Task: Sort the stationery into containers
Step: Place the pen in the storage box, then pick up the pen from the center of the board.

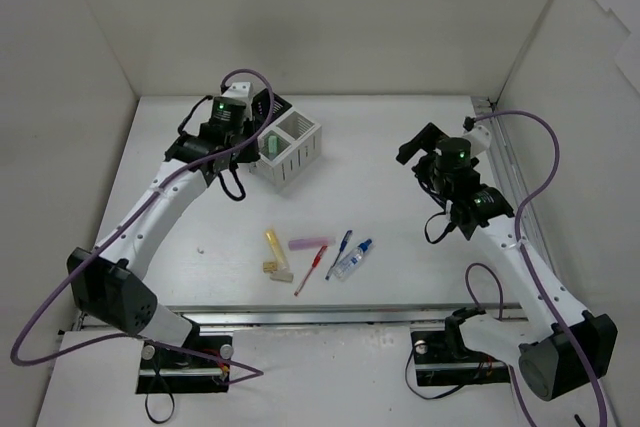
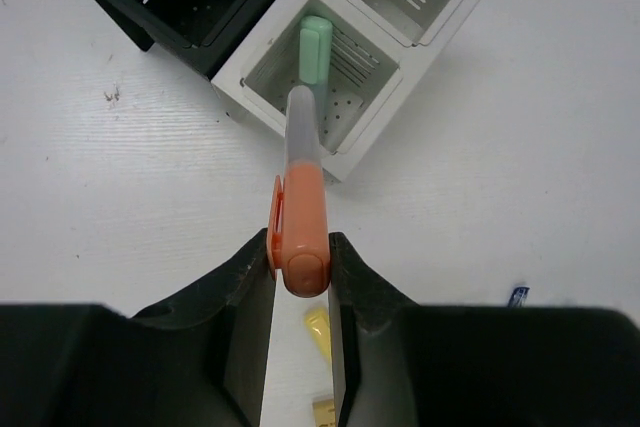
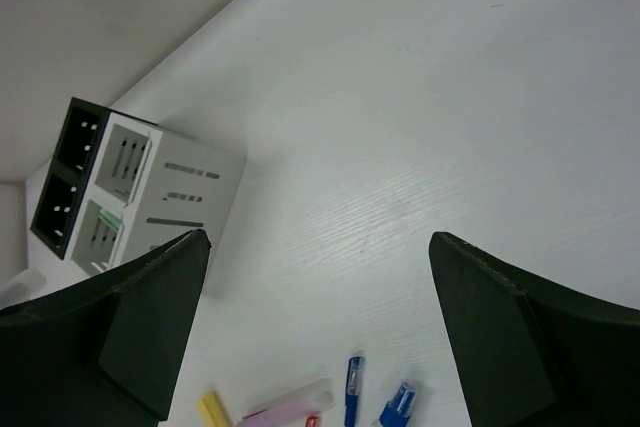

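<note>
The left gripper (image 2: 300, 252) is clamped on the cap end of the orange marker (image 2: 303, 202), which points out from between the jaws toward the near compartment of the white organiser box (image 2: 372, 117). A green-capped marker (image 2: 316, 42) already stands in that compartment. The right gripper (image 3: 318, 277) hangs with its jaws spread wide and nothing between them, above the table (image 3: 430, 97) and apart from the blue pen (image 3: 352, 392).

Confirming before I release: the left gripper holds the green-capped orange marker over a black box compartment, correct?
No. The left gripper holds the marker over a compartment of the white box, not the black one; the left wrist view shows it.
</note>
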